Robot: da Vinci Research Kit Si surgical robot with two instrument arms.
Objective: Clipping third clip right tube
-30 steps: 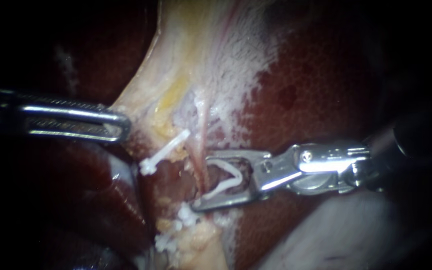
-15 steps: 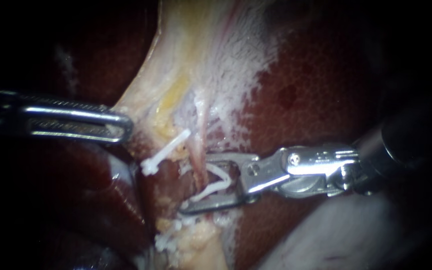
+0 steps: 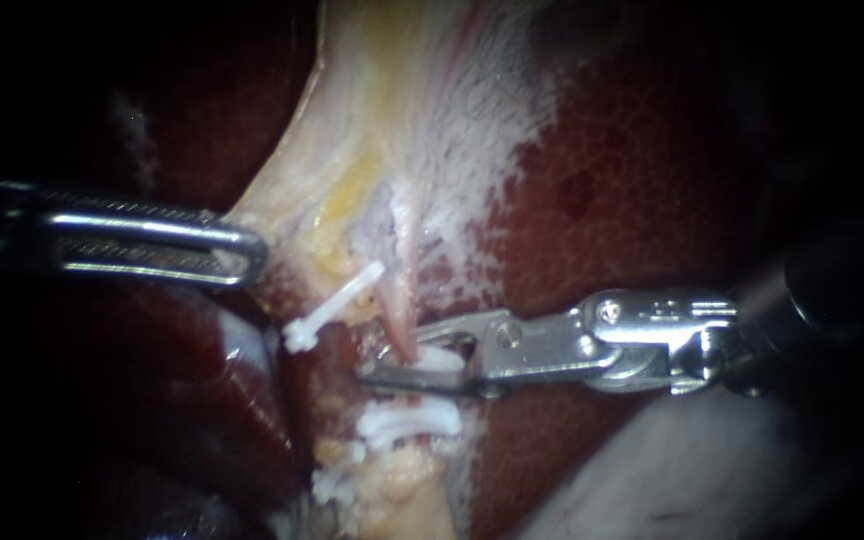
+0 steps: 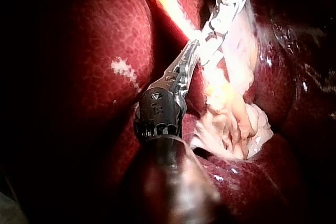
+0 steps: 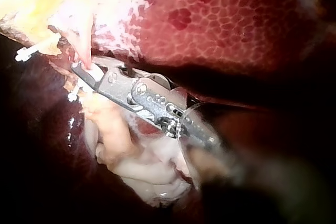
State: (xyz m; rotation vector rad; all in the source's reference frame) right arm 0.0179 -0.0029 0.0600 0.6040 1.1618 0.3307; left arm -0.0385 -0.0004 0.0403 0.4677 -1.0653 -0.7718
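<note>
Now: clip at the pale tissue's lower edge, against the liver [image 3: 642, 180].
Left instrument [image 3: 248, 252] jaws pinch pale tissue [image 3: 392, 120]. Right instrument [image 3: 397, 358] jaws squeezed narrow round the pink tube [image 3: 399, 312], gripping a white clip [image 3: 438, 357], just above another clip [image 3: 407, 422].

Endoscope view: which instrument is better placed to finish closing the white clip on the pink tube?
Right. The right instrument is shut on the white plastic clip around the thin pink tube; the left instrument grips pale yellowish tissue off to the side.
</note>
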